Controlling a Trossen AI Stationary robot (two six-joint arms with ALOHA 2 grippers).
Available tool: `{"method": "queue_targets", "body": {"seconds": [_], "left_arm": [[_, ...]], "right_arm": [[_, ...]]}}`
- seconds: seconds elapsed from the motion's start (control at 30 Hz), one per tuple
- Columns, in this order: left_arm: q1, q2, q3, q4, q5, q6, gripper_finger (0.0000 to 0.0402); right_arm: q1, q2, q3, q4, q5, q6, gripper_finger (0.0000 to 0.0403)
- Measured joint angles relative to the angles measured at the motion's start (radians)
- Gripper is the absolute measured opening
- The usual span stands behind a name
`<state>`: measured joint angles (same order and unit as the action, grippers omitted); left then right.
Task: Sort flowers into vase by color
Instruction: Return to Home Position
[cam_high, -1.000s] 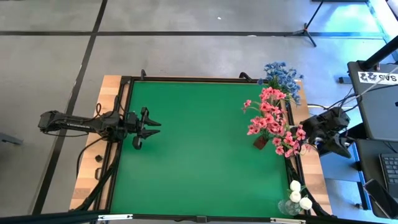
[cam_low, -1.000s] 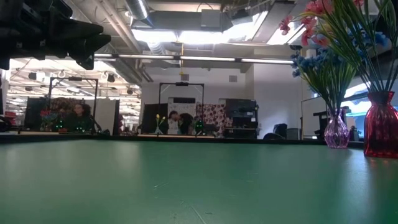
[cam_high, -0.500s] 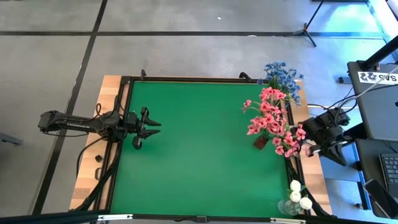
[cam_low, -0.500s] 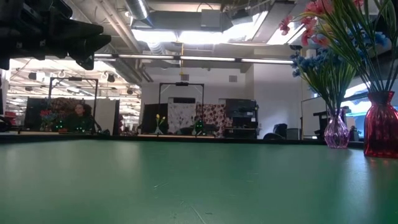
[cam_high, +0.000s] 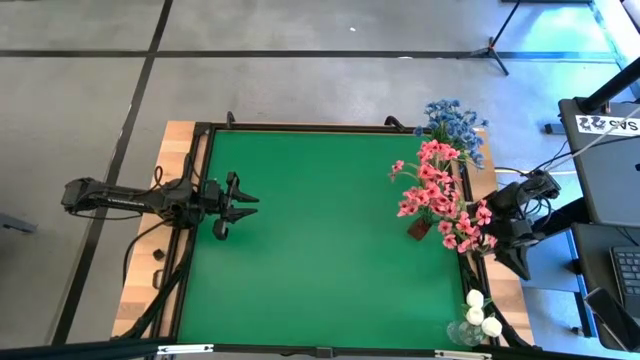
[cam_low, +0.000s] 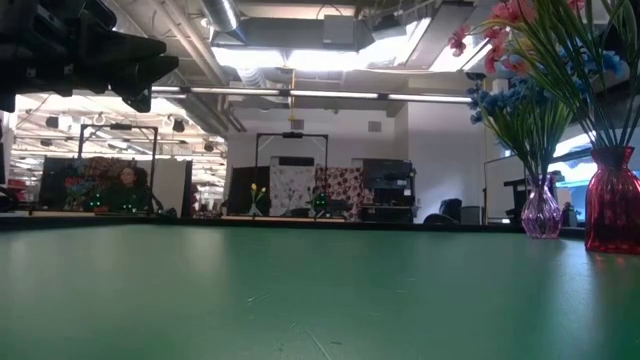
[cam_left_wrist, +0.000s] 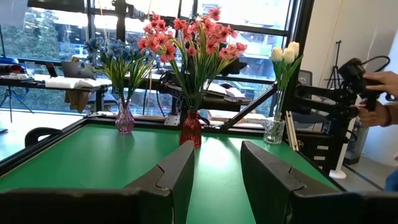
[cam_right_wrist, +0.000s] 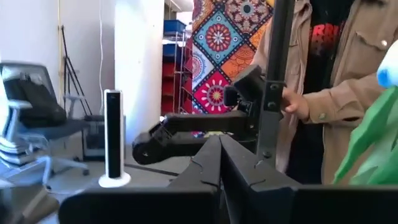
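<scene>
I am watching the left gripper hovering over the left edge of the green mat, its fingers spread apart and holding nothing. The right gripper is hanging off the table's right side, just beside the pink flowers, with its fingers pressed together on nothing. All the flowers are standing along the mat's right edge. The blue flowers are sitting in a purple vase at the far corner, the pink ones in a red vase midway, and the white buds in a clear vase at the near corner. A person's hand is touching dark gear beyond the table.
</scene>
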<state>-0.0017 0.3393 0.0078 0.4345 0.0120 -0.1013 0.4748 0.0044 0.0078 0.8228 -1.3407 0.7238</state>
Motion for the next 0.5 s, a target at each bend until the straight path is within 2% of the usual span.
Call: {"method": "queue_targets", "body": {"seconds": [0.27, 0.5], "left_arm": [[0.0, 0.0, 0.0, 0.0, 0.0, 0.0, 0.0127], [0.0, 0.0, 0.0, 0.0, 0.0, 0.0, 0.0127]], "right_arm": [[0.069, 0.0, 0.0, -0.286, 0.018, -0.388, 0.0008], [0.064, 0.0, 0.001, -0.45, -0.048, -0.649, 0.0008]]}}
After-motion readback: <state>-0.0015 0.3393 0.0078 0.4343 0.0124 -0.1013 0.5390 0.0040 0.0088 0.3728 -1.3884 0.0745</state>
